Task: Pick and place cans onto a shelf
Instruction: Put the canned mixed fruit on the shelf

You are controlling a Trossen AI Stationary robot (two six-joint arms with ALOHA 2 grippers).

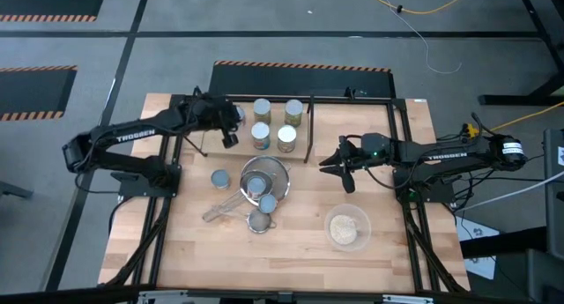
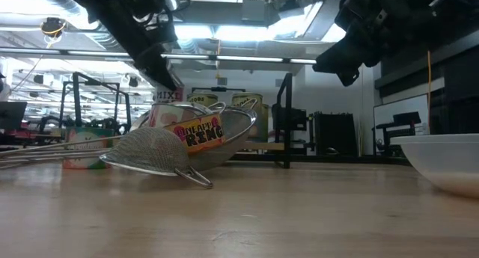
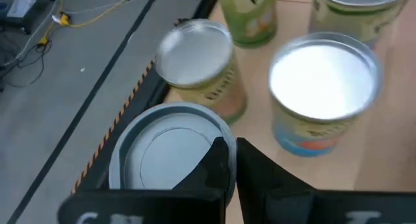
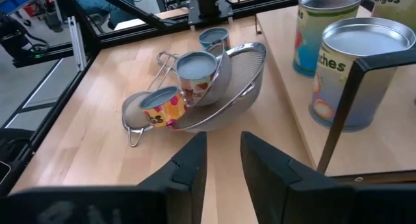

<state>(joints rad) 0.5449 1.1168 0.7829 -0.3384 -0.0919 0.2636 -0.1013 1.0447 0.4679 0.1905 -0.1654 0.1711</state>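
Observation:
Four cans stand upright on the shelf [image 1: 308,132]: two at the back [image 1: 262,107] [image 1: 293,112] and two in front [image 1: 260,135] [image 1: 286,138]. My left gripper [image 1: 231,128] hovers over the shelf's left part with its fingers [image 3: 221,162] nearly together. Right beside them is a can with a light-blue top [image 3: 166,149]. My right gripper [image 4: 224,162] is open and empty above the table, right of the shelf's end loop [image 4: 338,120]. One can [image 1: 219,178] stands on the table. Two cans [image 4: 195,71] [image 4: 159,104] lie tilted in the strainers. My left gripper's fingers come from above at the light-blue-topped can's rim [image 3: 224,136], one fingertip in front of the lid's edge. I cannot tell whether they touch the can.
A large mesh strainer [image 1: 264,176] and a small one [image 1: 258,220] lie mid-table, handles toward the left. A clear glass bowl [image 1: 346,226] of beige stuff stands at the near right. Black frame rails [image 1: 159,216] run along the table's left and right sides.

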